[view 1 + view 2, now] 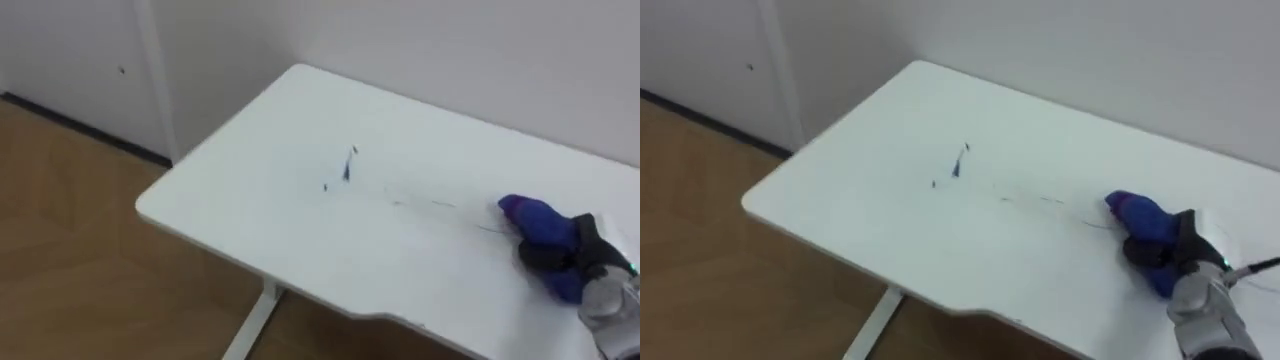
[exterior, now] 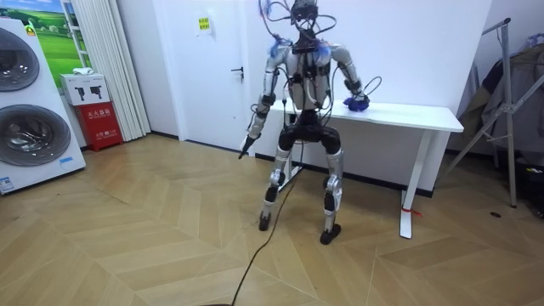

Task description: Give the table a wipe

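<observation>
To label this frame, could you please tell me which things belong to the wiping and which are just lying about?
Job: table, marks, cloth, right hand.
Lying about: washers, red box, door; left hand idle.

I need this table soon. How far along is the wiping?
Barely started. Done: the right hand has its fingers curled round the blue cloth, on the table near its middle. In hand: the cloth lies short of the dark marks. Left: wiping those marks. The left hand hangs at the robot's side.
</observation>
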Available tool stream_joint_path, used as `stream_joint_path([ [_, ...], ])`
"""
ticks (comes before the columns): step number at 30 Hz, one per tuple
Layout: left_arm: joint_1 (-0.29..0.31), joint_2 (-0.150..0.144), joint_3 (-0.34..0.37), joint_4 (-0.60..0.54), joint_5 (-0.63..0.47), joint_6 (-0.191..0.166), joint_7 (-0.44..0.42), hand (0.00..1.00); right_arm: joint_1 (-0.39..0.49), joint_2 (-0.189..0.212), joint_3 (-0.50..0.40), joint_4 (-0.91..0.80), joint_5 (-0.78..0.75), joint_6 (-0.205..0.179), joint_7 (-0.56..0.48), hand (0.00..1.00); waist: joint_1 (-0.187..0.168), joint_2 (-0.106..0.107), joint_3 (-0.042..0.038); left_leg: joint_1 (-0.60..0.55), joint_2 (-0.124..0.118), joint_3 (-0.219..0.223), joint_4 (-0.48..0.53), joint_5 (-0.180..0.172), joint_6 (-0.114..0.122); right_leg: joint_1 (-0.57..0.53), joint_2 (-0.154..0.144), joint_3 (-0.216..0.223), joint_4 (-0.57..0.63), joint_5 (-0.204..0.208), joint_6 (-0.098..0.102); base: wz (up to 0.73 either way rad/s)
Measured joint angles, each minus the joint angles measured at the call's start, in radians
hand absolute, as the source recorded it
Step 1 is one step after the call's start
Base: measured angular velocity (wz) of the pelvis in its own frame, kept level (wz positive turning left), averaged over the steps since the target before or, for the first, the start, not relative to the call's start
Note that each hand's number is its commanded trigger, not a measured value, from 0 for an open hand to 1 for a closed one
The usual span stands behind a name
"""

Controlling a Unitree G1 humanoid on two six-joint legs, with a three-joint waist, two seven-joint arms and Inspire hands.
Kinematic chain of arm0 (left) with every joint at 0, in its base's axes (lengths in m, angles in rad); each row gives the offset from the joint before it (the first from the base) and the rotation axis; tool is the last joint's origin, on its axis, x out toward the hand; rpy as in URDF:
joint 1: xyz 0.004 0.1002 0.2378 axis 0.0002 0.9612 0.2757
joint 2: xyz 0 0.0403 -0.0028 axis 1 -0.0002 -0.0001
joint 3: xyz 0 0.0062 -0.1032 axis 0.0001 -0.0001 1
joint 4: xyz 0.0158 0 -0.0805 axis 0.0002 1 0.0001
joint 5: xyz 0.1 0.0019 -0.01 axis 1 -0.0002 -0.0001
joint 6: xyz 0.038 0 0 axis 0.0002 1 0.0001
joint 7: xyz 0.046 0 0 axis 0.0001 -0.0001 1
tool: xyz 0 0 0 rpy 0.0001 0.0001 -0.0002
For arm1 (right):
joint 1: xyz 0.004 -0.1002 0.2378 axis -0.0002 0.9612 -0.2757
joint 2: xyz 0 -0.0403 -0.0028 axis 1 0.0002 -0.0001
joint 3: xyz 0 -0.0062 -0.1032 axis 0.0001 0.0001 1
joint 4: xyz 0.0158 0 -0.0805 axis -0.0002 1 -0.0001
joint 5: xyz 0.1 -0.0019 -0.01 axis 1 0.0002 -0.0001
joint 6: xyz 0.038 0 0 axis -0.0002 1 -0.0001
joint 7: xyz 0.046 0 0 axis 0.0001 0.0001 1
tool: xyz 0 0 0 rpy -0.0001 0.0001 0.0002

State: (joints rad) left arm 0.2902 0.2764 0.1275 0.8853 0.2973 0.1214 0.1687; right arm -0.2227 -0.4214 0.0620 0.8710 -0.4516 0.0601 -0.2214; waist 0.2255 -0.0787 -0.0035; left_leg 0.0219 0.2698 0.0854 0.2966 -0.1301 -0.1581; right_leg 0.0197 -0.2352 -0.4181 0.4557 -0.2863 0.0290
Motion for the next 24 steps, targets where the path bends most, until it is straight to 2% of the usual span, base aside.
stream_joint_path([
  [1,-0.004,-0.003,0.000,0.004,0.000,0.000,0.000,0.00,-0.012,0.000,0.006,-0.009,-0.028,0.008,0.014,1.00,0.009,-0.004,0.0036,-0.007,-0.012,0.008,0.009,-0.007,0.013,-0.003,0.008,0.001,-0.010,0.005,-0.010,-0.06],
  [2,-0.003,-0.015,0.003,0.006,0.000,0.000,0.001,0.00,-0.045,-0.001,0.029,-0.039,-0.094,0.030,0.037,1.00,0.033,0.001,0.0091,-0.016,-0.032,0.019,0.024,-0.022,0.036,-0.018,0.024,0.010,-0.028,0.018,-0.035,-0.43],
  [3,-0.002,-0.029,0.004,0.015,0.000,0.002,-0.002,0.00,-0.086,-0.001,0.059,-0.078,-0.160,0.042,0.060,1.00,0.055,0.008,0.0228,-0.032,-0.063,0.017,0.042,-0.037,0.053,-0.026,0.036,0.021,-0.043,0.030,-0.056,-0.50],
  [4,0.000,-0.035,0.004,0.018,0.000,0.004,-0.004,0.00,-0.103,0.000,0.077,-0.101,-0.192,0.044,0.072,1.00,0.063,0.010,0.0252,-0.041,-0.086,0.016,0.044,-0.043,0.062,-0.031,0.042,0.027,-0.053,0.035,-0.066,-0.43],
  [5,0.006,-0.044,0.004,0.019,0.001,0.004,-0.005,0.00,-0.141,0.006,0.110,-0.132,-0.234,0.044,0.089,1.00,0.083,0.012,0.0281,-0.052,-0.141,0.005,0.032,-0.057,0.084,-0.038,0.051,0.037,-0.072,0.046,-0.084,-0.32],
  [6,0.009,-0.048,0.004,0.019,0.004,0.004,-0.005,0.00,-0.183,0.016,0.146,-0.144,-0.271,0.040,0.107,1.00,0.112,0.014,0.0310,-0.044,-0.195,-0.010,-0.002,-0.059,0.109,-0.041,0.057,0.052,-0.084,0.051,-0.089,-0.38],
  [7,0.011,-0.048,0.007,0.019,0.008,0.004,-0.005,0.00,-0.202,0.021,0.163,-0.144,-0.290,0.036,0.115,1.00,0.126,0.013,0.0297,-0.032,-0.206,-0.013,-0.014,-0.057,0.116,-0.049,0.063,0.061,-0.091,0.055,-0.090,-0.37],
  [8,0.020,-0.051,0.020,0.019,0.012,0.002,-0.005,0.00,-0.235,0.031,0.174,-0.144,-0.307,0.021,0.126,1.00,0.153,0.015,0.0268,-0.018,-0.208,-0.015,-0.033,-0.045,0.117,-0.045,0.081,0.065,-0.112,0.063,-0.090,-0.24],
  [10,0.024,-0.055,0.029,0.020,0.011,0.002,-0.004,0.00,-0.278,0.032,0.180,-0.136,-0.294,-0.007,0.128,1.00,0.183,0.023,0.0235,-0.013,-0.211,-0.014,-0.050,-0.041,0.118,-0.044,0.087,0.075,-0.128,0.066,-0.089,-0.05],
  [11,0.028,-0.055,0.032,0.020,0.011,0.004,-0.004,0.00,-0.295,0.032,0.180,-0.133,-0.288,-0.009,0.126,1.00,0.195,0.025,0.0224,-0.010,-0.215,-0.015,-0.062,-0.041,0.118,-0.044,0.084,0.074,-0.131,0.070,-0.082,0.12],
  [13,0.050,-0.054,0.047,0.020,0.011,0.012,-0.005,0.00,-0.303,0.029,0.179,-0.095,-0.267,-0.020,0.107,1.00,0.189,0.017,0.0200,-0.012,-0.226,-0.034,-0.066,-0.041,0.118,-0.042,0.066,0.058,-0.123,0.072,-0.049,0.26],
  [14,0.047,-0.055,0.065,0.020,0.011,0.017,-0.005,0.00,-0.298,0.025,0.167,-0.050,-0.235,-0.020,0.100,1.00,0.178,0.006,0.0204,-0.010,-0.238,-0.041,-0.066,-0.041,0.119,-0.037,0.051,0.055,-0.110,0.069,-0.004,0.51],
  [15,0.055,-0.055,0.077,0.020,0.012,0.024,-0.006,0.00,-0.280,0.023,0.132,0.004,-0.197,-0.018,0.094,1.00,0.156,-0.002,0.0202,-0.010,-0.248,-0.064,-0.066,-0.041,0.119,-0.025,0.040,0.045,-0.095,0.065,0.023,0.58],
  [16,0.050,-0.056,0.084,0.019,0.012,0.024,-0.007,0.00,-0.262,0.022,0.104,0.030,-0.180,-0.018,0.089,1.00,0.143,-0.005,0.0201,-0.010,-0.250,-0.070,-0.065,-0.041,0.119,-0.020,0.035,0.033,-0.089,0.064,0.025,0.68],
  [17,0.051,-0.057,0.101,0.018,0.015,0.023,-0.013,0.00,-0.222,0.016,0.045,0.082,-0.155,-0.019,0.074,1.00,0.114,-0.009,0.0211,-0.011,-0.254,-0.073,-0.065,-0.041,0.120,-0.015,0.026,0.019,-0.075,0.061,0.030,0.54],
  [18,0.052,-0.056,0.117,0.019,0.019,0.023,-0.022,0.00,-0.173,0.017,-0.033,0.091,-0.076,-0.057,0.056,1.00,0.089,-0.011,0.0198,-0.011,-0.256,-0.076,-0.064,-0.043,0.122,-0.008,0.024,0.021,-0.071,0.061,0.030,0.45],
  [19,0.053,-0.056,0.127,0.019,0.019,0.023,-0.024,0.00,-0.158,0.017,-0.052,0.093,-0.048,-0.065,0.051,1.00,0.072,-0.011,0.0197,-0.010,-0.259,-0.078,-0.062,-0.044,0.124,0.002,0.024,0.018,-0.077,0.061,0.030,0.37],
  [20,0.053,-0.055,0.140,0.019,0.020,0.021,-0.025,0.00,-0.111,0.017,-0.089,0.096,-0.016,-0.086,0.038,1.00,0.038,-0.009,0.0181,-0.007,-0.264,-0.089,-0.061,-0.047,0.128,0.023,0.023,0.011,-0.090,0.064,0.036,0.47],
  [21,0.046,-0.050,0.149,0.019,0.019,0.012,-0.024,0.00,-0.069,0.021,-0.128,0.095,0.018,-0.106,0.025,1.00,0.012,-0.012,0.0142,-0.002,-0.269,-0.092,-0.061,-0.048,0.131,0.051,0.026,0.003,-0.119,0.070,0.047,0.42],
  [23,0.044,-0.040,0.151,0.018,0.020,-0.015,-0.024,0.00,-0.037,0.031,-0.160,0.099,0.034,-0.109,0.024,1.00,0.002,-0.011,0.0074,0.010,-0.273,-0.090,-0.061,-0.053,0.139,0.080,0.030,0.003,-0.163,0.077,0.060,0.07],
  [24,0.038,-0.039,0.156,0.018,0.019,-0.023,-0.022,0.00,-0.015,0.031,-0.174,0.101,0.034,-0.113,0.020,1.00,-0.005,-0.014,-0.0018,0.011,-0.277,-0.090,-0.061,-0.056,0.145,0.095,0.033,0.003,-0.194,0.084,0.073,-0.06],
])
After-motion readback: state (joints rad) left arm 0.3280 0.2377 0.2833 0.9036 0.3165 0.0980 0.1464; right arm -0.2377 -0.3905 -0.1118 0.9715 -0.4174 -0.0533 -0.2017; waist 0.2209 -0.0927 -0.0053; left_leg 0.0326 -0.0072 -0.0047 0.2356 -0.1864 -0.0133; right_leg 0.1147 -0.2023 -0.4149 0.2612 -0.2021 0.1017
